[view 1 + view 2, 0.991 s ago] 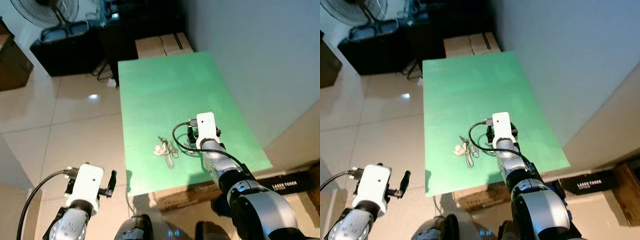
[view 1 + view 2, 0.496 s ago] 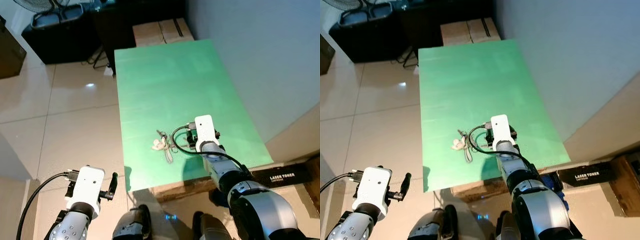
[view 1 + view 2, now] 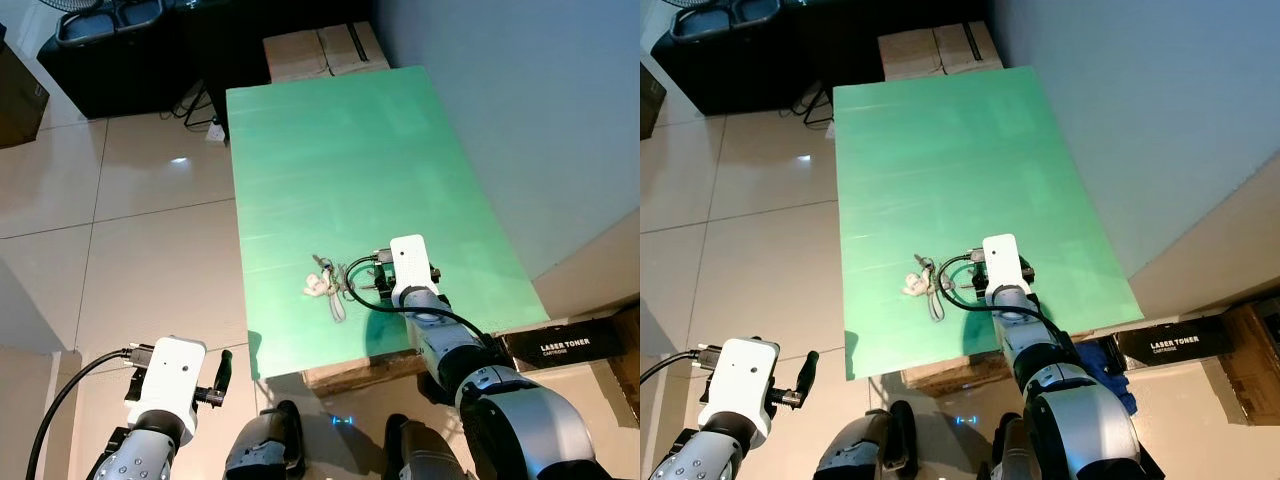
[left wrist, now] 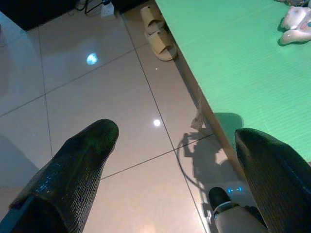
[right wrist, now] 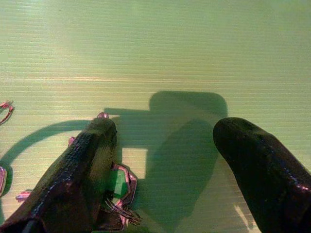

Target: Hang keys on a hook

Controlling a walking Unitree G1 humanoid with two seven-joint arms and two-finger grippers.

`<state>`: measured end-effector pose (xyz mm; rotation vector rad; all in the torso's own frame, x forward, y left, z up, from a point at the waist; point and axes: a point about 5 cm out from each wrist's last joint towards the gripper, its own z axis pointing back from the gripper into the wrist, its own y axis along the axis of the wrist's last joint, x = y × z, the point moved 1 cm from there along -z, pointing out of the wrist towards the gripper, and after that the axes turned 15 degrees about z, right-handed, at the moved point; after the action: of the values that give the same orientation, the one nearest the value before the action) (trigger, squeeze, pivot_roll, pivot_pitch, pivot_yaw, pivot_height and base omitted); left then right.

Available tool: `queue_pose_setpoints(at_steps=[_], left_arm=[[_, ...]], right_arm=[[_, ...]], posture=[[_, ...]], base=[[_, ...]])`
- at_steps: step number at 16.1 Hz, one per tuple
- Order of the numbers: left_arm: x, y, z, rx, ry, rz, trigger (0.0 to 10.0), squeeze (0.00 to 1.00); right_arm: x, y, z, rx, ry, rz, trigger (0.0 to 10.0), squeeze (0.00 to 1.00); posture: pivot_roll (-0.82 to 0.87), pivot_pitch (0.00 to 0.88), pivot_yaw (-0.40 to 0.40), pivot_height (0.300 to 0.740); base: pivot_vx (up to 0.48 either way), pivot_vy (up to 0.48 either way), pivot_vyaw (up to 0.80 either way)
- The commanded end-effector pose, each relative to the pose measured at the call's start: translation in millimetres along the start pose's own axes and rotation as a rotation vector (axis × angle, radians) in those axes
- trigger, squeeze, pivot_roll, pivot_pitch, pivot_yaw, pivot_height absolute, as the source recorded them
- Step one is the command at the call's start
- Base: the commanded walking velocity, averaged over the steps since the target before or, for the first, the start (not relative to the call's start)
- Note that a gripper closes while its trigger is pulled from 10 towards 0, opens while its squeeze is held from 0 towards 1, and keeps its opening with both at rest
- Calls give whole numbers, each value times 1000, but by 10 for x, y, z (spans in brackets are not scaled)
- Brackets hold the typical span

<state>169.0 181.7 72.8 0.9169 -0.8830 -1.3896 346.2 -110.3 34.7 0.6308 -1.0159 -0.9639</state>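
Small metal keys on a ring with pale charm (image 3: 327,288): light, loose, likely jangly; best pinched at ring by right gripper (image 5: 160,165), fingers spread apart.

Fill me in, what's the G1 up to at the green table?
The right gripper is down on the green table beside a bunch of keys, fingers open and not yet closed on it. In the right wrist view one finger sits over part of the bunch. The left gripper hangs idle over the tiled floor, open. The keys lie flat on the table, not lifted.
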Motion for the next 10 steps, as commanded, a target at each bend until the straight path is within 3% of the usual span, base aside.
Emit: queue_pose_setpoints(at_steps=[1,10], left_arm=[[-8,-18,31,-15,3,-14,10000,0],[50,-49,9,-26,-13,-11,10000,0]], right_arm=[[-88,-240,54,-89,25,6,0,0],[-63,-322,71,-110,14,21,0,0]], posture=[[126,312,77,740],[90,324,78,740]], base=[[0,0,0],[0,0,0]])
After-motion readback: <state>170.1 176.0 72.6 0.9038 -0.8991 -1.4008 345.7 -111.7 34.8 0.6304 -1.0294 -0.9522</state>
